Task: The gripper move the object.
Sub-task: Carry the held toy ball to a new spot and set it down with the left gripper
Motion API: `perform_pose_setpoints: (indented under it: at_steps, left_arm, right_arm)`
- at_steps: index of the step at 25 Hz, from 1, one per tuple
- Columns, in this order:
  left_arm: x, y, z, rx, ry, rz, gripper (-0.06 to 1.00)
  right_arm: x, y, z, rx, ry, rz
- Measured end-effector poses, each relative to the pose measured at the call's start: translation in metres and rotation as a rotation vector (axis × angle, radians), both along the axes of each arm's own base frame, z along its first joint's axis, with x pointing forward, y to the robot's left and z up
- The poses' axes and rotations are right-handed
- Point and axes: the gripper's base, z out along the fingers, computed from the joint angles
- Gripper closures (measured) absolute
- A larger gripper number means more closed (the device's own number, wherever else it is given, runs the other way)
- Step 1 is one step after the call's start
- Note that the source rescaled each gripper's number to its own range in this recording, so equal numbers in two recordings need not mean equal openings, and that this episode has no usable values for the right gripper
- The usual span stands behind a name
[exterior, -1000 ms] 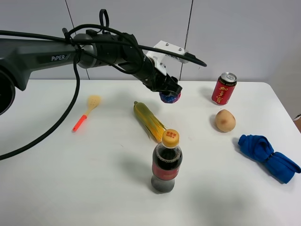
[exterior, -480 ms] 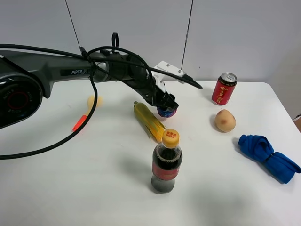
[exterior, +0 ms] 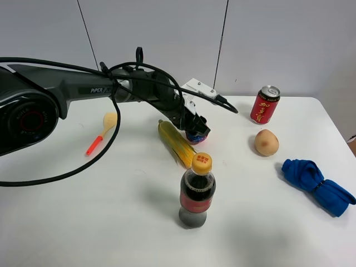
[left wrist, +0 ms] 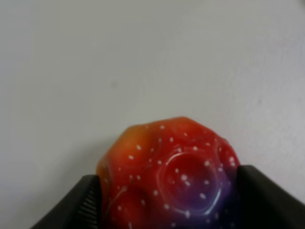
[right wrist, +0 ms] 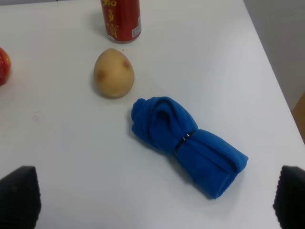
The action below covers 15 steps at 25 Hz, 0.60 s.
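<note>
The object was held pinched between the jaws of the left gripper, low over the table; contact with it could not be told. A gentle lowering was judged best, with the jaws parted slowly, since a round ball would likely roll. The yellow cob lay just beside the gripper and the cola bottle near it, so clearance was needed.

One ball, one cob, one bottle, one red can, one potato, one blue cloth and one orange-handled scoop were counted. The right gripper was spread wide.
</note>
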Motion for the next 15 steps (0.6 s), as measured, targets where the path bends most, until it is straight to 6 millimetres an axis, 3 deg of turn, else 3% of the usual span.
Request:
perform_pose_setpoints:
  at_steps: [15]
  left_arm:
    - [0.0001, -0.0002, -0.0019, -0.003, 0.004, 0.004, 0.94]
  right_arm:
    - [0.0000, 0.0000, 0.0000, 0.000, 0.000, 0.000]
